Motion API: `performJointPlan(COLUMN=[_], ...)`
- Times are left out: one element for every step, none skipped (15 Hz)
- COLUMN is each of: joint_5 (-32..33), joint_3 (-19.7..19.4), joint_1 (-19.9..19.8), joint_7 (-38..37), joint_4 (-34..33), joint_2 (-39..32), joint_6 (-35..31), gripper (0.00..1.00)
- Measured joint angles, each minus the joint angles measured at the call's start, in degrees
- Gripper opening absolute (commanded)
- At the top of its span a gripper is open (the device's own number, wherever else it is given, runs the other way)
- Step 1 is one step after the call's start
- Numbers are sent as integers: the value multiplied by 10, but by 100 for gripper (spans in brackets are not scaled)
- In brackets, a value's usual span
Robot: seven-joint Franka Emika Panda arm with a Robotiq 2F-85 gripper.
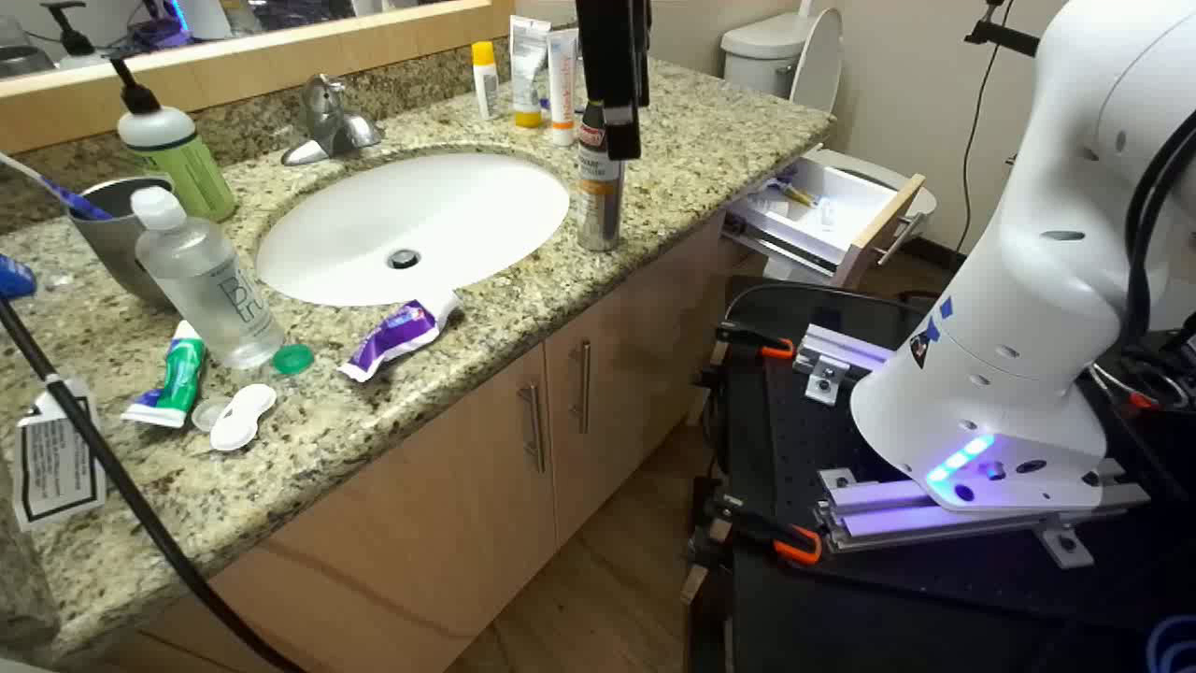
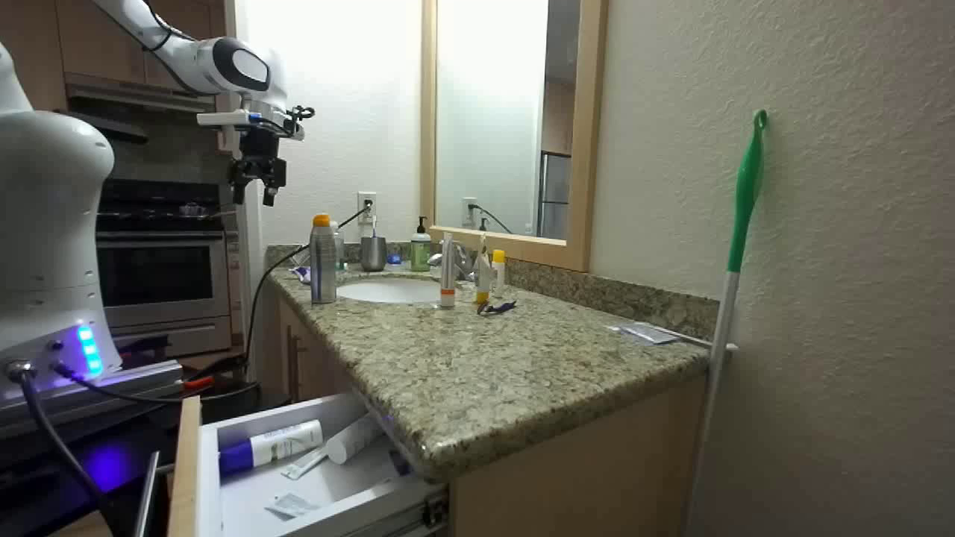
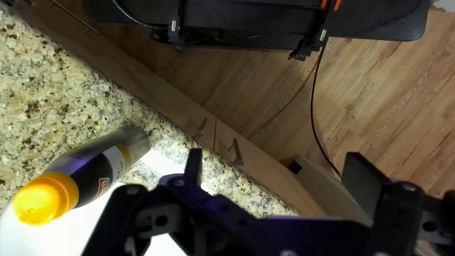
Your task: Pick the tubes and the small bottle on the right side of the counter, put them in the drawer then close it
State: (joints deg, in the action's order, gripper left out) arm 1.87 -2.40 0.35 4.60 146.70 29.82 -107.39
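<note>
Premises: a home bathroom, kitchen within sight. In an exterior view, a white oval sink (image 1: 420,206) is set into the granite countertop (image 1: 696,121) at ten o'clock, the chrome faucet (image 1: 334,133) at the sink's eleven o'clock. Toilet (image 1: 764,58) at one o'clock; toothbrush (image 1: 75,198) in a tumbler (image 1: 112,245) at nine. In an exterior view: wood-framed mirror (image 2: 492,112) at twelve, oven (image 2: 160,272) at nine, range hood (image 2: 142,98) at ten.
</note>
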Motion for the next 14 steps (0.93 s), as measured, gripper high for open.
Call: performJointPlan(joint_5=[0, 0, 1, 4, 11, 18, 25, 29, 30, 30, 30, 30, 30, 30], joint_3=[0, 0, 0, 0, -1, -6, -17, -33, -53, -74, -95, -117, -137, -156], joint_1=[0, 0, -1, -6, -15, -28, -42, -60, -77, -93, -109, -126, -141, -155], joint_7=[0, 0, -10, -29, -45, -55, -59, -59, -58, -57, -56, -55, -55, -57], joint_4=[0, 0, 0, -2, -7, -15, -27, -43, -59, -75, -92, -109, -124, -140], joint_2=[0, 0, 0, -1, -1, -1, -1, -1, -2, -3, -7, -14, -26, -42], joint_6=[0, 0, -8, -29, -53, -70, -82, -89, -94, -99, -103, -109, -118, -127], gripper=[100, 100, 100, 100, 100, 100, 100, 100, 100, 100, 100, 100, 100, 100])
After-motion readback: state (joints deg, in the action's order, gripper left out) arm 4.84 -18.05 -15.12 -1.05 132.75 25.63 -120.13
